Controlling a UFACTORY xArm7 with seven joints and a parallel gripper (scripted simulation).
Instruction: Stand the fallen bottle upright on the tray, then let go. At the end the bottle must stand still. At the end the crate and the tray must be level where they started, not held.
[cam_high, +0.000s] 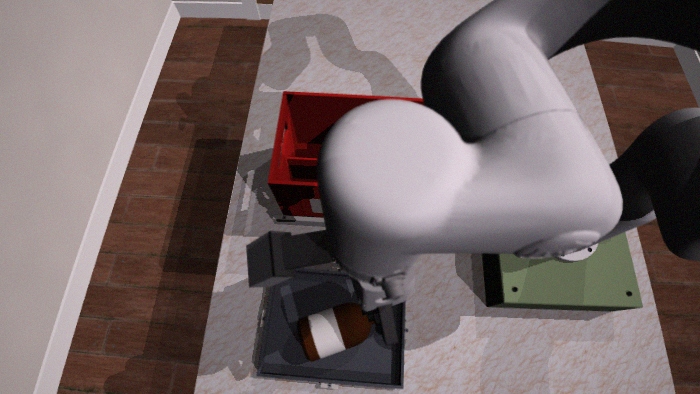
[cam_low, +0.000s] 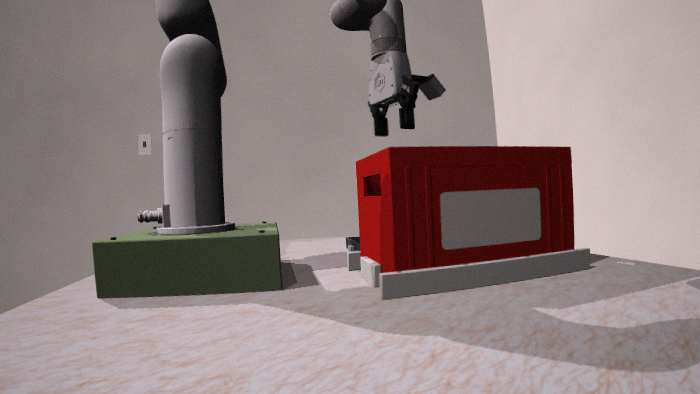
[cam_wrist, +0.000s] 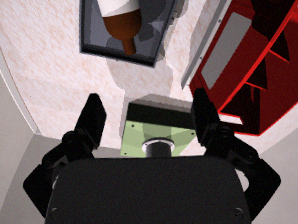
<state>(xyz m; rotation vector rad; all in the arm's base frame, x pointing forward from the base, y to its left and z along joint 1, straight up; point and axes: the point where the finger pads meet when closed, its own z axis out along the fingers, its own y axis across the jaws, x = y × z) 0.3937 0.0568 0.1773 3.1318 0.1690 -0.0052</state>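
Observation:
The brown bottle (cam_high: 327, 333) (cam_wrist: 121, 25) with a white label lies on its side in the dark grey tray (cam_high: 370, 367) (cam_wrist: 93, 40). Its neck points toward the robot base's side; in the top view the neck is partly hidden by a finger. Only a sliver of the tray shows in the exterior view. My gripper (cam_low: 394, 131) (cam_wrist: 147, 101) is open and empty, pointing down, high above the table. In the wrist view the bottle is beyond the fingertips, not between them. The red crate (cam_high: 310, 112) (cam_low: 415, 175) (cam_wrist: 272, 102) stands level beside the tray.
The green base block (cam_high: 565, 287) (cam_low: 185, 267) (cam_wrist: 140, 137) carries the arm's base. Low pale strips (cam_low: 480, 272) run along the crate's foot. The crate has tall walls and inner dividers. The arm hides part of the crate in the top view.

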